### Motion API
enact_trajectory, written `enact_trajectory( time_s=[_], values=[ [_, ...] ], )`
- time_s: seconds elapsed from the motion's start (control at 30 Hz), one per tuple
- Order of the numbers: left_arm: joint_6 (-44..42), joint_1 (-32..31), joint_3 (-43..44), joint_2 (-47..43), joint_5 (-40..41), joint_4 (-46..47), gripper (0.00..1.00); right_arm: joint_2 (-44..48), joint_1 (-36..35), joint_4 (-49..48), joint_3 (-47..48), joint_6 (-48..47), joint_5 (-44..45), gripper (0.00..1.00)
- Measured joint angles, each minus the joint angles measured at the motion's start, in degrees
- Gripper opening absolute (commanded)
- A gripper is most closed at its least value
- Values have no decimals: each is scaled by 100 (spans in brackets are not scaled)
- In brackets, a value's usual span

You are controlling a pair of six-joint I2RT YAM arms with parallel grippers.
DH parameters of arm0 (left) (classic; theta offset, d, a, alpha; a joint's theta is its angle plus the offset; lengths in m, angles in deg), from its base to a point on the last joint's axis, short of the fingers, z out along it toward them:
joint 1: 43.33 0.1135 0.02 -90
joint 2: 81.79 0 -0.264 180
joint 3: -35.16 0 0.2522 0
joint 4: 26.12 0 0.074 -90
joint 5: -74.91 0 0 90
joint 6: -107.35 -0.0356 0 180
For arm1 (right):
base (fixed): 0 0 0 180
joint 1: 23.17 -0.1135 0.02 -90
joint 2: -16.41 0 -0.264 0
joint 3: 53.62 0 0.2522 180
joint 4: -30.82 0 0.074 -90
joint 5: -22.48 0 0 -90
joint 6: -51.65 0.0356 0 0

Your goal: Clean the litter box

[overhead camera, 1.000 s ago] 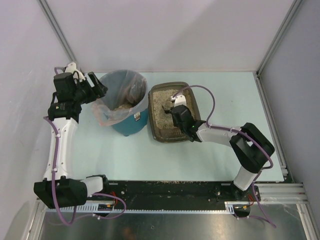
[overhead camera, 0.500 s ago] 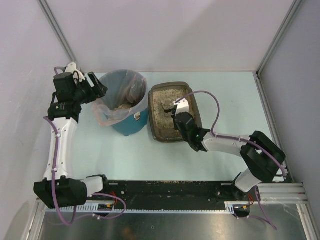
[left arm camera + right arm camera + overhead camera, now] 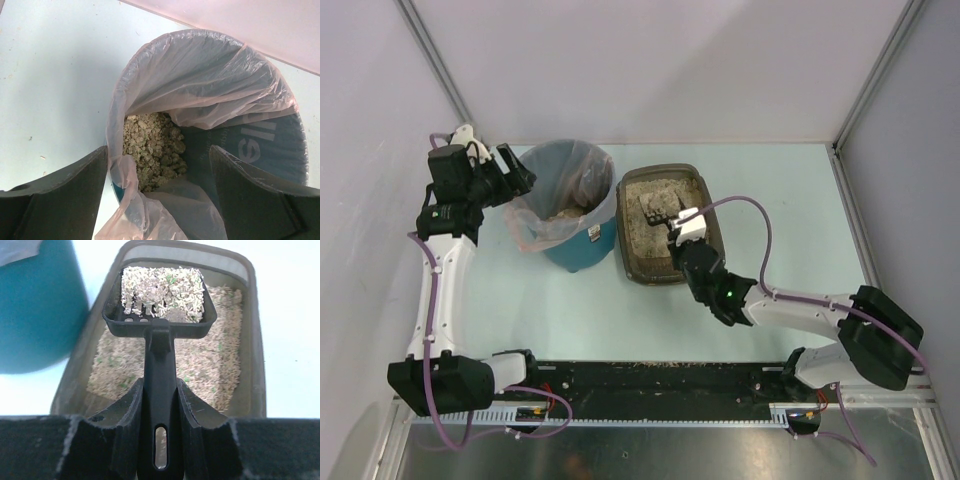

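The litter box [image 3: 665,170] is a grey-brown tray of beige granules right of the bin; in the right wrist view its rim [image 3: 256,330] frames the litter. A black slotted scoop [image 3: 159,350] is held above the granules with a heap of litter in its head. My right gripper [image 3: 160,387] is shut on the scoop's handle. From above, the scoop [image 3: 658,208] hangs over the box's middle ahead of the right gripper [image 3: 682,232]. My left gripper [image 3: 520,175] stands open at the bin's left rim, the liner's edge loose between its fingers [image 3: 75,200].
A round teal bin [image 3: 578,252] with a clear plastic liner [image 3: 200,85] stands left of the box, touching it. Clumps of litter [image 3: 150,145] lie in the bin's bottom. Grey walls close the table at back and sides.
My right arm has drawn back toward the near edge, and the scoop has risen higher over the box. The left arm has not moved.
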Motion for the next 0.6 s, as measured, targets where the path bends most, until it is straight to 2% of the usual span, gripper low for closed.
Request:
enact_trajectory(
  time_s=[0.17,0.6],
  values=[
    [0,0,0,9,0,13,84,55,-326,-20,-76,-74,83,0],
    [0,0,0,11,-9,15,84,275,-334,-129,-149,-103,330,0]
  ],
)
